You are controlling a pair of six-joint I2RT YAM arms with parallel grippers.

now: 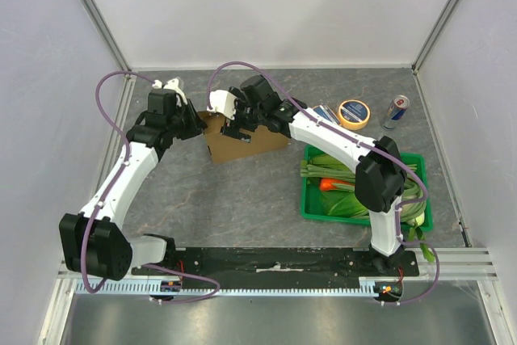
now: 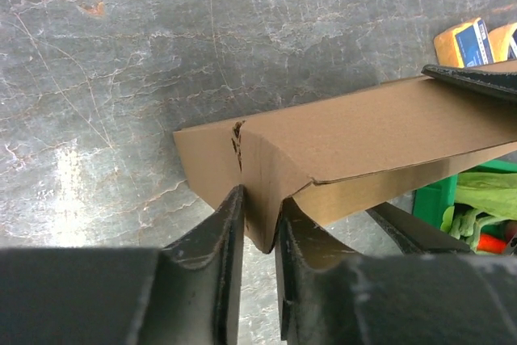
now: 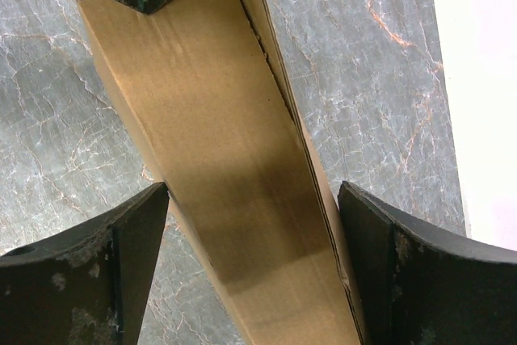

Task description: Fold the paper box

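Observation:
The paper box (image 1: 246,143) is a brown cardboard piece standing on edge in the middle of the table, at the far side. My left gripper (image 1: 199,124) is at its left end. In the left wrist view it (image 2: 260,204) is shut on a folded corner of the box (image 2: 339,139). My right gripper (image 1: 236,128) is over the box's top edge. In the right wrist view it (image 3: 254,208) is open, with one finger (image 3: 121,248) on each side of the narrow top face of the box (image 3: 218,143).
A green crate (image 1: 306,198) of vegetables stands right of the box. A white-and-blue packet (image 1: 326,114), a tape roll (image 1: 354,113) and a can (image 1: 395,111) lie at the back right. White walls enclose the table.

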